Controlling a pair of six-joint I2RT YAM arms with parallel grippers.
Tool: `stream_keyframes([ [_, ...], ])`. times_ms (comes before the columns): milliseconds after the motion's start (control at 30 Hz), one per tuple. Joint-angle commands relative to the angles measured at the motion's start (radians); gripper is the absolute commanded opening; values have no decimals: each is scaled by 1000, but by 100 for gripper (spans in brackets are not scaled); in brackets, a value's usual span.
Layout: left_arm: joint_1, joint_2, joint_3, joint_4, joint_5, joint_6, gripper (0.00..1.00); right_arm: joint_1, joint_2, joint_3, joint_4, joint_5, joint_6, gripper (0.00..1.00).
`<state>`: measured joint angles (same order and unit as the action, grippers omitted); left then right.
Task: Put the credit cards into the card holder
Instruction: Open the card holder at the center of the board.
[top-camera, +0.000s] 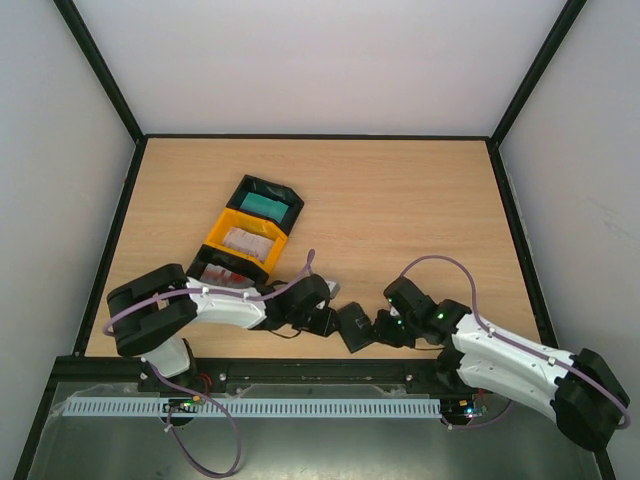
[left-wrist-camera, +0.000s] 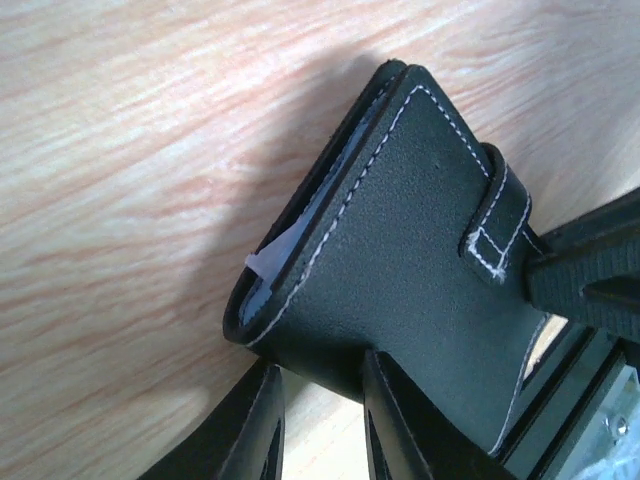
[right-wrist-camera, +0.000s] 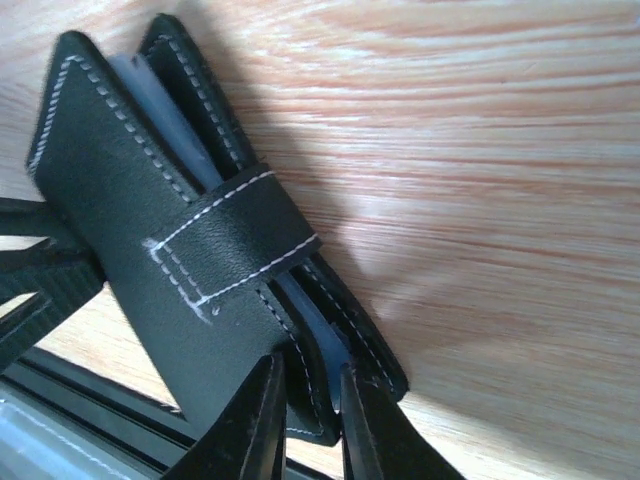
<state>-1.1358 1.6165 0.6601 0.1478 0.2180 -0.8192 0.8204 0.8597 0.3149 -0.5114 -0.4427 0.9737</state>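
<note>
The black card holder (top-camera: 353, 326) lies near the table's front edge between my two grippers, its snap strap (right-wrist-camera: 225, 240) fastened across one edge. A white card corner (left-wrist-camera: 268, 262) sticks out of it, and a pale card edge (right-wrist-camera: 160, 110) shows between its leaves. My right gripper (right-wrist-camera: 308, 385) is closing on one leaf of the holder (right-wrist-camera: 120, 200) at its corner. My left gripper (left-wrist-camera: 320, 375) is open, its fingertips at the holder's (left-wrist-camera: 420, 250) lower edge with bare table showing between them. Teal cards (top-camera: 265, 205), pale white-pink cards (top-camera: 247, 240) and red-and-white cards (top-camera: 225, 272) lie in trays.
A row of three trays, black (top-camera: 291, 201), yellow (top-camera: 216, 237) and black (top-camera: 197, 265), runs diagonally at the left middle of the table. A black frame (top-camera: 320, 137) borders the table, with white walls around. The left arm (top-camera: 215, 305) lies across the front left.
</note>
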Motion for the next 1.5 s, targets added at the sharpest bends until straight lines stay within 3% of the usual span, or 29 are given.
stream_keyframes([
  [0,10,26,20,-32,-37,4,25,8,-62,-25,161,-31,43,10],
  [67,17,25,17,-35,-44,2,24,7,-85,-26,188,-9,60,3],
  [200,45,-39,14,-55,-77,-18,27,8,-106,10,161,58,64,2],
  [367,86,-233,-6,-37,-171,-7,59,7,-89,129,147,131,73,2],
  [567,191,-436,-103,14,-185,-55,87,7,18,232,216,150,85,2],
  [767,315,-582,-144,77,-57,-277,100,5,59,286,408,87,202,2],
  [967,374,-589,-138,105,-2,-413,99,6,84,319,542,4,223,2],
  [1100,390,-589,-160,194,43,-501,93,5,81,314,646,-69,248,2],
  [1300,392,-619,-156,279,66,-561,57,5,77,303,717,-110,275,2],
  [1467,396,-651,-138,267,41,-545,41,5,53,271,775,-114,286,2],
])
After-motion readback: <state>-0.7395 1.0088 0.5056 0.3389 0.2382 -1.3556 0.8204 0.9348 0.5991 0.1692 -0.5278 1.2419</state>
